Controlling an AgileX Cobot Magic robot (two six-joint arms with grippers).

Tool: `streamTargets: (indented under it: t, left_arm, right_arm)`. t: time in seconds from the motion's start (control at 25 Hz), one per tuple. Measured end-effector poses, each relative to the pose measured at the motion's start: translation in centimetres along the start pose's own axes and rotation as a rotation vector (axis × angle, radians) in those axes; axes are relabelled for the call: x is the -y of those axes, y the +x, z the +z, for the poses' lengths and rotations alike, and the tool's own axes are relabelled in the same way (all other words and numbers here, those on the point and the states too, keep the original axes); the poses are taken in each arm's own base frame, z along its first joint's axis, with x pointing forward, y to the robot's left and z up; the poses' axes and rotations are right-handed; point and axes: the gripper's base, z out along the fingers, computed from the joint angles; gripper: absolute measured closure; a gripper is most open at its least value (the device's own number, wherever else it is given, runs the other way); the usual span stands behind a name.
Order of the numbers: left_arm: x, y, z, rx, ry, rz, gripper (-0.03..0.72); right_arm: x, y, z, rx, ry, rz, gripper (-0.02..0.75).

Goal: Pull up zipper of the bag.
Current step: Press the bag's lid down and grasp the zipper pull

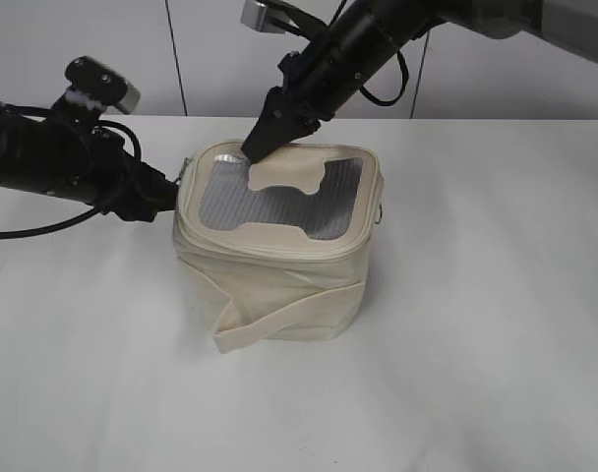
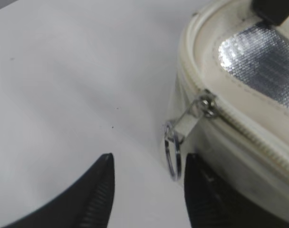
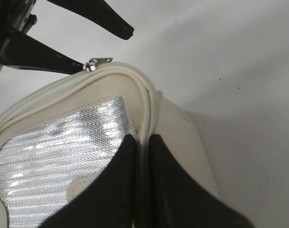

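The cream bag [image 1: 279, 258] stands upright on the white table, with its grey mesh top [image 1: 279, 208] and its wide strap [image 1: 284, 320] hanging in front. My right gripper [image 1: 255, 149] is shut on the bag's top rim at the back left corner; in the right wrist view [image 3: 142, 138] the piped rim runs between its fingers. My left gripper [image 1: 171, 194] is open at the bag's left side. In the left wrist view [image 2: 149, 161] a silver ring pull [image 2: 173, 151] hangs from the zipper slider [image 2: 207, 105] between the open fingers, close to the right finger. The zipper track [image 2: 251, 135] looks closed beyond the slider.
The white table [image 1: 496, 324] spreads out on all sides of the bag. A pale wall [image 1: 102, 49] rises behind the table's back edge. A small metal ring [image 1: 380, 210] hangs on the bag's right side. The left arm's cable [image 1: 43, 228] loops over the table.
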Motion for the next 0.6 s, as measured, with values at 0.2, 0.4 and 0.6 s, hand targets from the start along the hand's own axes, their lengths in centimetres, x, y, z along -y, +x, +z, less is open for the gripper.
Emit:
streamTargets:
  t: [0.2,0.4,0.6]
  left_arm:
    - [-0.04,-0.17,0.29,0.005,0.015,0.000,0.468]
    - [0.00,-0.56,0.38,0.020,0.035,0.009,0.676]
    - [0.10,-0.48,0.29,0.005,0.045,-0.012,0.697]
  right_arm:
    - [0.00,0.00,0.00,0.000,0.000,0.002,0.686]
    - [0.00,0.00,0.00,0.000,0.000,0.004,0.686]
    - [0.00,0.00,0.00,0.000,0.000,0.024,0.686]
